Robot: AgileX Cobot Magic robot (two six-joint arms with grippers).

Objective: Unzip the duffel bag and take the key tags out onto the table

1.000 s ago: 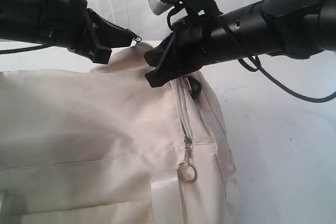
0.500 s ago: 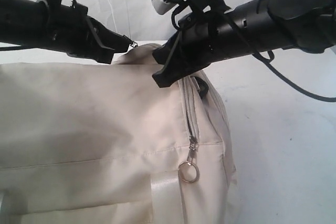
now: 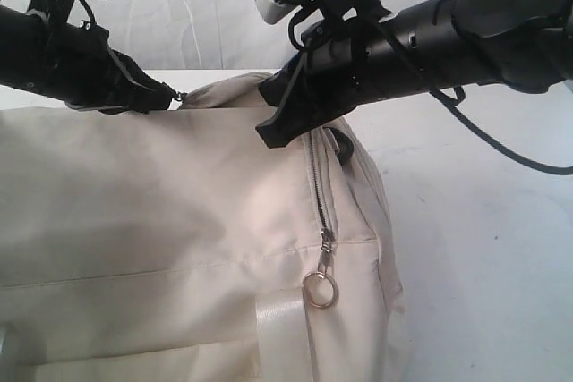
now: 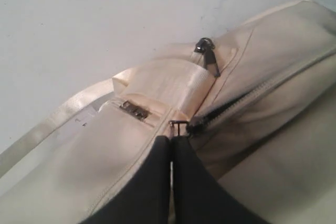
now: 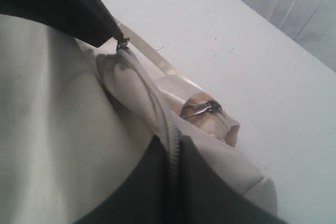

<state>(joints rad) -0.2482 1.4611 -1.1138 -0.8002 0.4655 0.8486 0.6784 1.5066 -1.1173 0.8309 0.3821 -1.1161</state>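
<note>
Both claws on the cream-beige fabric duffel bag [image 3: 161, 203] lying on the white table [image 3: 483, 221].
My left claw [image 4: 171, 141], pressed together, pinches a small metal zip tab [image 4: 179, 124] on the bag's top, the zip gaping dark beside it. My right claw [image 5: 173, 148] nips the zip seam nearby. A pale webbing strap [image 4: 173, 85] crosses just ahead of the tab; a metal ring pull [image 3: 320, 292] hangs on the side.

We see soft, even light washing the table [image 3: 483, 248] nearly white, with only faint shadow beside the duffel bag [image 3: 161, 212]. The black right arm [image 3: 430, 33] reads as a silhouette; both wrist views look soft.
</note>
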